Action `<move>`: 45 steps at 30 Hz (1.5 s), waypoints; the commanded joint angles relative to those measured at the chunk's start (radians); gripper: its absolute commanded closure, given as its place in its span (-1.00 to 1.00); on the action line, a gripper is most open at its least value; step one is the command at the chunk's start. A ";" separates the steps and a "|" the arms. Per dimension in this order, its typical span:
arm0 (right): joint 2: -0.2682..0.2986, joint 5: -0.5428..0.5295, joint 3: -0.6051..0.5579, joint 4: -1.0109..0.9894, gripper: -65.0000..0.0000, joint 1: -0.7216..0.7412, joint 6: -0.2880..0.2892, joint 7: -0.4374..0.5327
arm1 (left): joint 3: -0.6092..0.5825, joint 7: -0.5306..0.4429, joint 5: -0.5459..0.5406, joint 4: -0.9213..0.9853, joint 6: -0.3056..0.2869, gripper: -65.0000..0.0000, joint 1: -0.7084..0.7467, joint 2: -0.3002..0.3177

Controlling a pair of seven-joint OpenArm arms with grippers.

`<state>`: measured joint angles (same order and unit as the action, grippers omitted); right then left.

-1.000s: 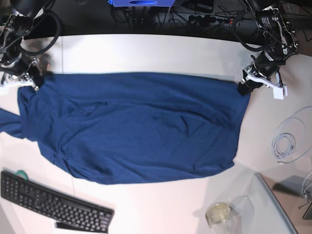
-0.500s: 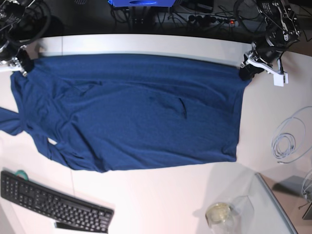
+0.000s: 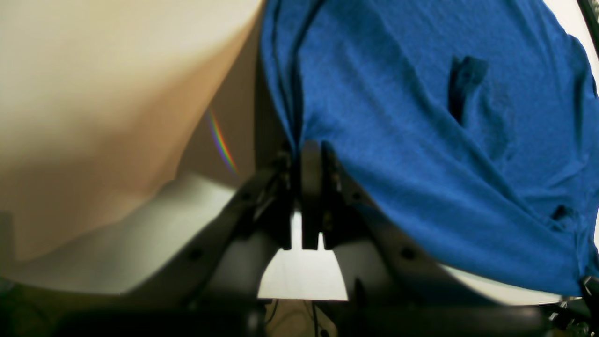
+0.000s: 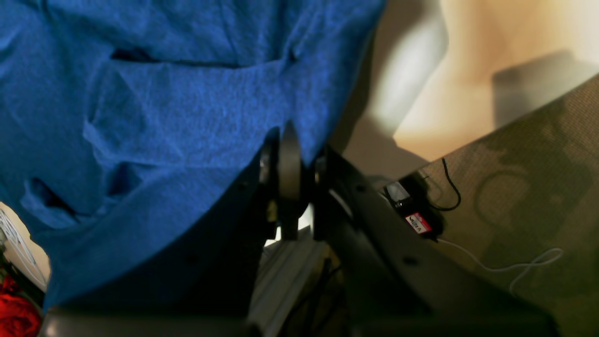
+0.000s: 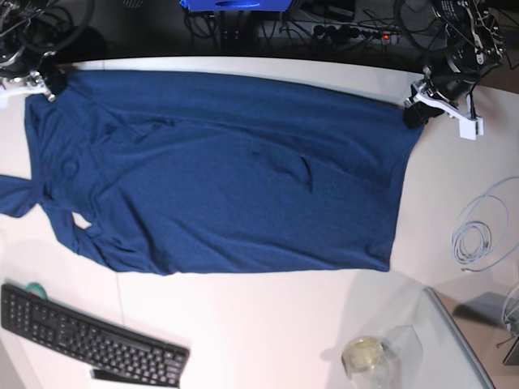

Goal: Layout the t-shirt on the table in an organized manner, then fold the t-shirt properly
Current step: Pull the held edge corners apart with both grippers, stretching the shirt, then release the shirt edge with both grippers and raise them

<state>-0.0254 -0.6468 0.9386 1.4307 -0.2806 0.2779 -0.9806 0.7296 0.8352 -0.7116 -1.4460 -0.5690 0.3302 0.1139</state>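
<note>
The navy t-shirt [image 5: 227, 170] lies stretched sideways over the white table [image 5: 268, 324], its far edge pulled taut between both grippers. On the right of the base view, my left gripper [image 5: 415, 112] is shut on the t-shirt's far right corner; in the left wrist view the fingers [image 3: 306, 154] pinch a fold of the cloth [image 3: 421, 117]. My right gripper [image 5: 50, 79] at the far left is shut on the other far corner, and the right wrist view shows the cloth [image 4: 164, 103] clamped between its fingers [image 4: 290, 140]. One sleeve [image 5: 16, 198] sticks out at the left. Small wrinkles mark the shirt's middle.
A black keyboard [image 5: 89, 336] lies at the front left. A glass jar [image 5: 365, 355] and a clear pane [image 5: 462, 340] sit at the front right, with a coiled white cable [image 5: 482, 231] on the right. Cables and a power strip [image 5: 349, 32] run behind the table's far edge.
Both grippers have drawn the t-shirt's held edge toward the table's far side. The cloth slid away from the keyboard and lies flatter, with fewer folds.
</note>
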 commanded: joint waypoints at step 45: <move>-0.020 -0.006 0.013 0.138 -0.23 -0.041 0.008 0.012 | 0.003 -0.017 -0.019 -0.014 -0.001 0.48 0.083 0.010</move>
<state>-0.0486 -0.6369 0.9497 1.5555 -0.3202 0.2798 -0.9710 0.7261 0.8307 -0.7116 -1.4464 -0.5682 0.4084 0.1112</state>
